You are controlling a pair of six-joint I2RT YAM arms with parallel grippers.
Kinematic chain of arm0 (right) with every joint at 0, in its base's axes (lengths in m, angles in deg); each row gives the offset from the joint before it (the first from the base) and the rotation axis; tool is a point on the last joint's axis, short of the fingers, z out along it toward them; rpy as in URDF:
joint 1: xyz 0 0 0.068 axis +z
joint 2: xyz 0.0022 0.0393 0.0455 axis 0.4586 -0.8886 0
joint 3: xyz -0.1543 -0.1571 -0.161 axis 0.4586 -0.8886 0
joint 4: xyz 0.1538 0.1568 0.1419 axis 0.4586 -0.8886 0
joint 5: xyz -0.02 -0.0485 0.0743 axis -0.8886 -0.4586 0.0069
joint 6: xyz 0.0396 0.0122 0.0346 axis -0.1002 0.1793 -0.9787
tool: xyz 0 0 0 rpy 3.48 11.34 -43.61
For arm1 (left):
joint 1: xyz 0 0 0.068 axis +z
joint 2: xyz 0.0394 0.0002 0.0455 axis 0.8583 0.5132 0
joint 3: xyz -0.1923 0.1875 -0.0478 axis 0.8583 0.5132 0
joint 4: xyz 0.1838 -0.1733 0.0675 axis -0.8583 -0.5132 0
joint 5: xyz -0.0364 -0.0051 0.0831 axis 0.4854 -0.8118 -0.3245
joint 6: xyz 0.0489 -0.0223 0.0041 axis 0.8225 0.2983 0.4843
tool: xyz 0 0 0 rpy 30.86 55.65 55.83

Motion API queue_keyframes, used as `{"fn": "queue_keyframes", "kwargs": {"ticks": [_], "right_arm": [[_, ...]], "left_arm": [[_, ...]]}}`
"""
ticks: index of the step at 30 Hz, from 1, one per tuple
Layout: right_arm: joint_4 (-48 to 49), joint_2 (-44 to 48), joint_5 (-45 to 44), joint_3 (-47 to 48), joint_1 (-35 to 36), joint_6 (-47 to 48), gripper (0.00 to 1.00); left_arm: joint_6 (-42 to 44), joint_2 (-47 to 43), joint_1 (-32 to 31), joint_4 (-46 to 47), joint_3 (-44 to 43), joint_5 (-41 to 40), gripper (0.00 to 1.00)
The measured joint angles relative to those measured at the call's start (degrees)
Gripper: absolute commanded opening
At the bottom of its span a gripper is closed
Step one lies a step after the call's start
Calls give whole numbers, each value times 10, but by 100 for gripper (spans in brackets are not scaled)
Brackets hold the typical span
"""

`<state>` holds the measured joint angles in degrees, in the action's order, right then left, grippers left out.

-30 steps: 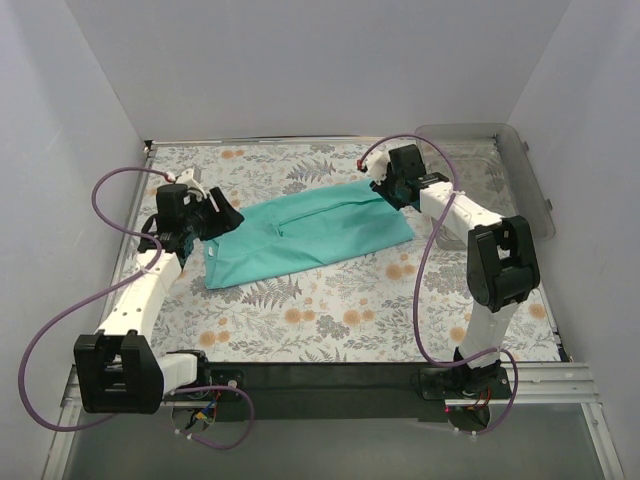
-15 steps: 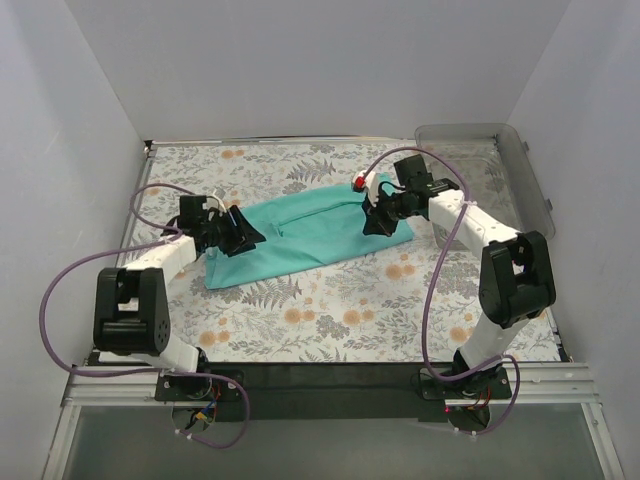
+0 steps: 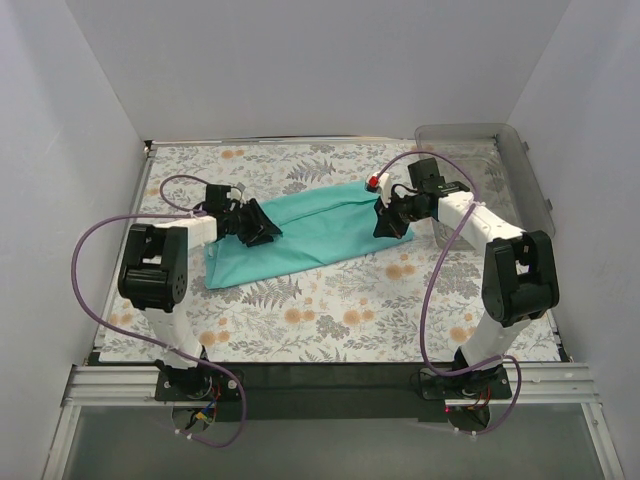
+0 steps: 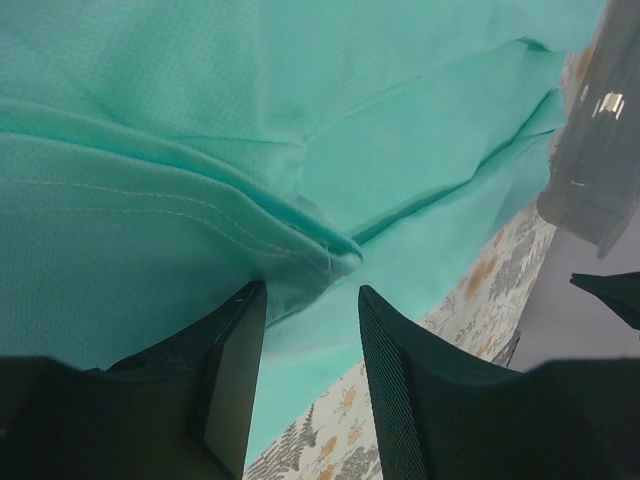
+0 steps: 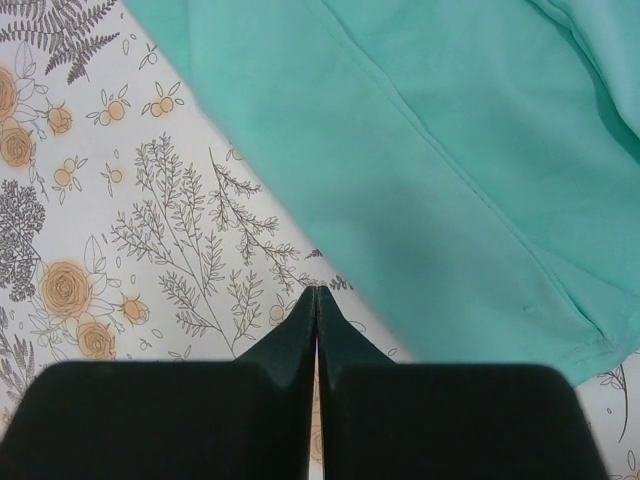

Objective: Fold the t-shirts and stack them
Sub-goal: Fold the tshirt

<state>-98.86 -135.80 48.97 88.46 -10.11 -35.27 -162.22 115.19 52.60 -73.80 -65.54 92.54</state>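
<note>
The teal t-shirt (image 3: 310,232) lies folded into a long strip, slanting from front left to back right on the floral tablecloth. My left gripper (image 3: 263,229) is low over the strip's left part. In the left wrist view its jaws (image 4: 312,300) are open, with a stitched fold of the shirt (image 4: 250,100) just beyond the fingertips and nothing held. My right gripper (image 3: 389,222) is at the strip's right end. In the right wrist view it (image 5: 316,292) is shut and empty, its tip over the cloth just beside the shirt's edge (image 5: 450,150).
A clear plastic bin (image 3: 500,165) stands at the back right corner. The floral tablecloth (image 3: 330,310) covers the table. White walls close in the left, back and right sides. Purple cables loop beside both arms.
My left gripper has moved right, from the shirt's left end onto the strip. My right gripper has moved forward from the back edge to the shirt's right end.
</note>
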Motion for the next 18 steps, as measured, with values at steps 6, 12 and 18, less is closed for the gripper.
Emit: {"fn": "queue_keyframes", "kwargs": {"ticks": [6, 12, 18], "right_arm": [[2, 0, 3, 0, -5, -1, 1], [2, 0, 1, 0, -11, -2, 1], [4, 0, -2, -4, -15, -2, 3]], "left_arm": [[-1, 46, -5, -24, -35, -14, 40], [27, 28, -10, -38, -40, -43, 47], [75, -131, -10, -67, -15, -127, 54]]}}
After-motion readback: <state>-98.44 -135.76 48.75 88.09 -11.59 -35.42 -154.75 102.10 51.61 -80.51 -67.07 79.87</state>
